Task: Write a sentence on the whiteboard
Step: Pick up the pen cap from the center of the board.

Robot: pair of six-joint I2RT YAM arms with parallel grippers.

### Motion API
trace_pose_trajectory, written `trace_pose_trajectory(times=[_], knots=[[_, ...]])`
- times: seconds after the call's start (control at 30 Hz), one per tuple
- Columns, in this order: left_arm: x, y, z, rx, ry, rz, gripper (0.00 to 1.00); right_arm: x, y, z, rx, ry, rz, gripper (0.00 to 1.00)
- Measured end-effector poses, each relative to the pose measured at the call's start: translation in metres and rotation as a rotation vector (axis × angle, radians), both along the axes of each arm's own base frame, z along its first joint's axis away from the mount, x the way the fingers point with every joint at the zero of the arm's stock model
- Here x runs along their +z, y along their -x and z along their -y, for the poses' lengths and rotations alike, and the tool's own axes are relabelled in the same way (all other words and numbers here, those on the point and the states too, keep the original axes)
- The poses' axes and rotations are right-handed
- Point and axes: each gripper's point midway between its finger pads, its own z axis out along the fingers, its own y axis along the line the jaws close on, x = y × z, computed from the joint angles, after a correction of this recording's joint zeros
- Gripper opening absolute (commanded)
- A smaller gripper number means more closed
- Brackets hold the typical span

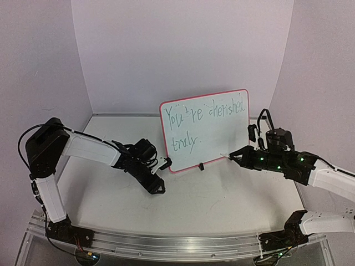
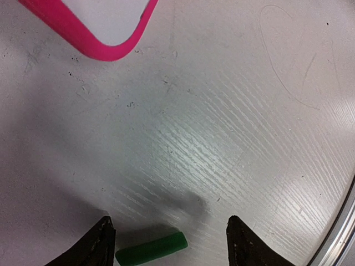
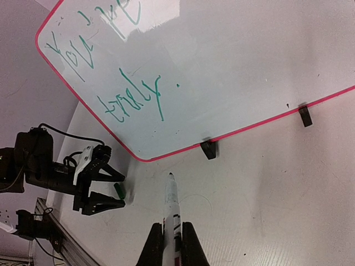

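The whiteboard (image 1: 213, 124) stands upright mid-table on black clip feet (image 3: 208, 149), its frame red. The sentence (image 1: 191, 119), in green, reads "You're cherished truly" over two lines; the right wrist view shows "truly" (image 3: 133, 100). My right gripper (image 1: 236, 155) is shut on a white marker (image 3: 171, 205), whose uncapped tip points at the board's lower edge and is off the surface. My left gripper (image 2: 169, 221) is open low over the table by the board's bottom-left corner (image 2: 111, 50). A green marker cap (image 2: 151, 249) lies on the table between its fingers, nearer the left one.
White walls curve round the back and both sides of the table. A metal rail (image 1: 177, 244) runs along the near edge by the arm bases. The left gripper (image 3: 105, 188) and the cap (image 3: 117, 191) also show in the right wrist view.
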Motion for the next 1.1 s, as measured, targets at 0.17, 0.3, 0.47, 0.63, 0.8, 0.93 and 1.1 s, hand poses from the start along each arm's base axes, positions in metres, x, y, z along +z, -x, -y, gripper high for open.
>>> trace_pose_trajectory(times=[0.17,0.3,0.47,0.63,0.8,0.93,1.1], knots=[[-0.001,0.01,-0.013,0.028,-0.02,-0.008,0.67,-0.001,0.0,0.0,-0.001,0.001,-0.002,0.0],[0.0,0.024,-0.019,0.037,-0.025,-0.028,0.64,-0.004,0.001,0.001,-0.002,0.003,-0.009,0.0],[-0.001,0.038,-0.02,0.031,-0.031,-0.046,0.62,-0.006,0.001,0.001,-0.003,0.005,-0.013,0.0],[-0.002,0.039,-0.022,0.03,-0.052,-0.036,0.62,-0.006,0.001,0.001,-0.003,0.002,-0.012,0.0],[-0.001,0.029,-0.028,0.044,-0.099,0.014,0.66,-0.009,0.002,0.001,-0.006,0.0,-0.017,0.0],[0.008,0.018,-0.024,0.044,-0.101,0.061,0.67,-0.011,0.003,0.003,-0.008,0.0,-0.021,0.0],[0.017,0.009,-0.011,0.02,-0.073,0.088,0.63,-0.01,0.004,0.003,-0.009,-0.006,-0.017,0.0]])
